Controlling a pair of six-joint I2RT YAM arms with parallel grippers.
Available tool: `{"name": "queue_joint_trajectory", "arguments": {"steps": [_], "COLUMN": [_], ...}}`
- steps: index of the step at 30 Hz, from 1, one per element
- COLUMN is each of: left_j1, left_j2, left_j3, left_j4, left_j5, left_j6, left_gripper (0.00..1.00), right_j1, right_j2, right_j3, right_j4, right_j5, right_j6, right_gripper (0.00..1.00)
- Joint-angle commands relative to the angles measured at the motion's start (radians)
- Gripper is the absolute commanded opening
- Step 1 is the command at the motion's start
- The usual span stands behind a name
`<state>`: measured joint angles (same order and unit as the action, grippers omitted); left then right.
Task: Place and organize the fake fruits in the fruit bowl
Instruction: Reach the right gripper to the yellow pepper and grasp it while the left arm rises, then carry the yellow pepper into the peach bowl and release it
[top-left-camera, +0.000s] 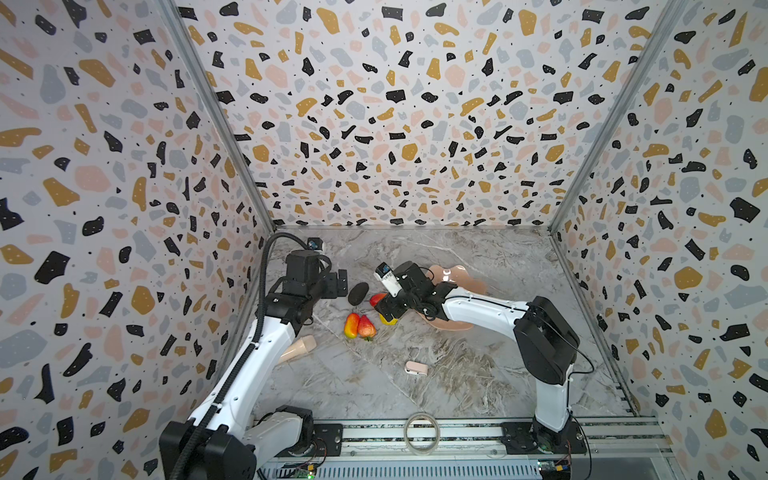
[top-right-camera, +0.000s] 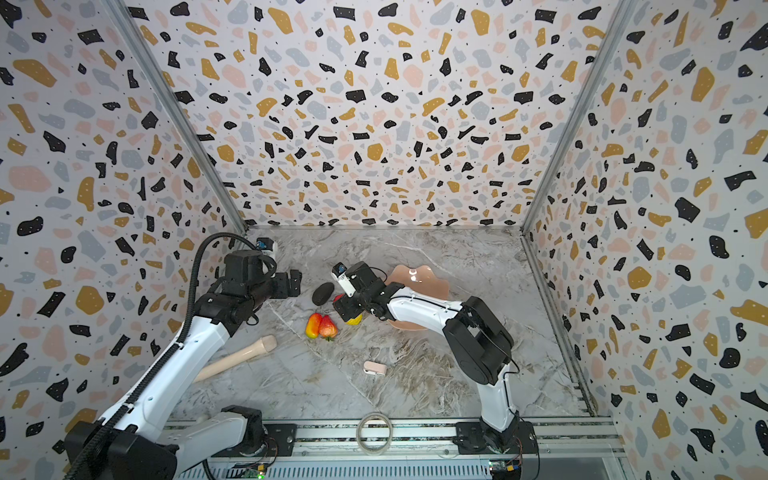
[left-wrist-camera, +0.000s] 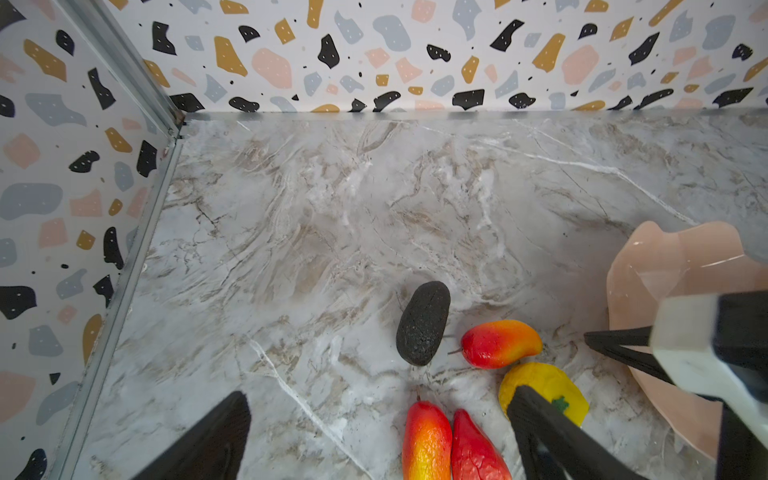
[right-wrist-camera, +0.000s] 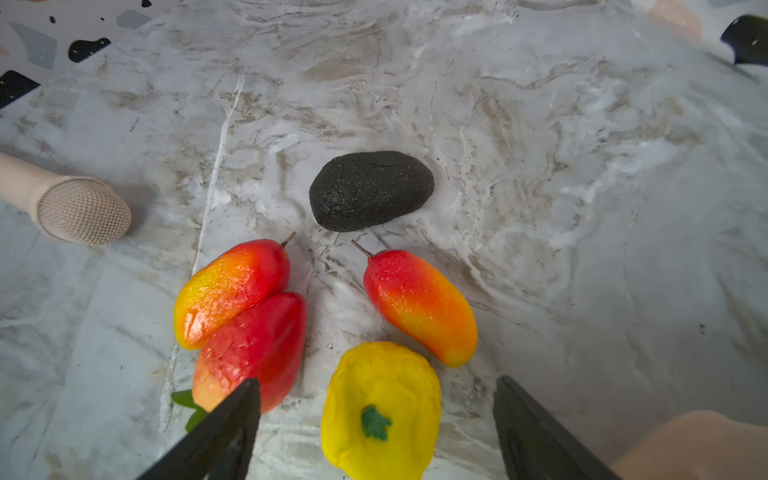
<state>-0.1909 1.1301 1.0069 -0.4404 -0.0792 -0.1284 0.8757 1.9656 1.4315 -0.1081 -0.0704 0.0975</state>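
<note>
We find the right pincer (right-wrist-camera: 378, 384) lowered over the fruit cluster with its jaws spread, one finger on each side of the yellow citrus (right-wrist-camera: 380, 409). A gap shows between each finger and the fruit, so nothing is pinched. The citrus lies on the bench (right-wrist-camera: 582, 208) with its green stem mark facing up.

Just beyond the citrus lies the second mango (right-wrist-camera: 419, 305), and past that the black oval (right-wrist-camera: 371, 190). To one side of the citrus, the strawberry (right-wrist-camera: 253, 349) and the first mango (right-wrist-camera: 230, 291) lie side by side, touching. All five fruits rest on the bench.

In both top views the fruit bowl (top-left-camera: 459, 272) stands to the right of the cluster, near the citrus. The right arm partly covers it.

The left pincer (left-wrist-camera: 380, 392) hangs above the bench to the left of the cluster, jaws spread wide and gripping nothing. In both top views it sits near the black oval, apart from it.

A beige cone-shaped item with a mesh head (right-wrist-camera: 79, 212) lies on its side by the left arm. A small pink clip (top-left-camera: 416, 368) lies well apart from the fruits, toward the front rail.
</note>
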Motion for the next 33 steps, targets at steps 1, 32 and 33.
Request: {"name": "queue_joint_trajectory", "arguments": {"steps": [1, 32, 33], "left_j1": [-0.001, -0.001, -0.001], "left_j2": [0.002, 0.023, 0.022], "left_j3": [0.015, 0.024, 0.023], "left_j4": [-0.004, 0.009, 0.013], "left_j5": [0.032, 0.038, 0.044], "left_j6": [0.029, 0.043, 0.043], "left_gripper": [1.00, 1.00, 1.00], "right_j1": [0.005, -0.069, -0.099], "right_j2": [0.019, -0.259, -0.282], "right_j3": [0.049, -0.001, -0.028], "right_j4": [-0.057, -0.096, -0.096], "right_j5": [0.037, 0.059, 0.070], "right_j6": [0.028, -0.036, -0.035], "right_gripper": [0.83, 0.46, 0.46]}}
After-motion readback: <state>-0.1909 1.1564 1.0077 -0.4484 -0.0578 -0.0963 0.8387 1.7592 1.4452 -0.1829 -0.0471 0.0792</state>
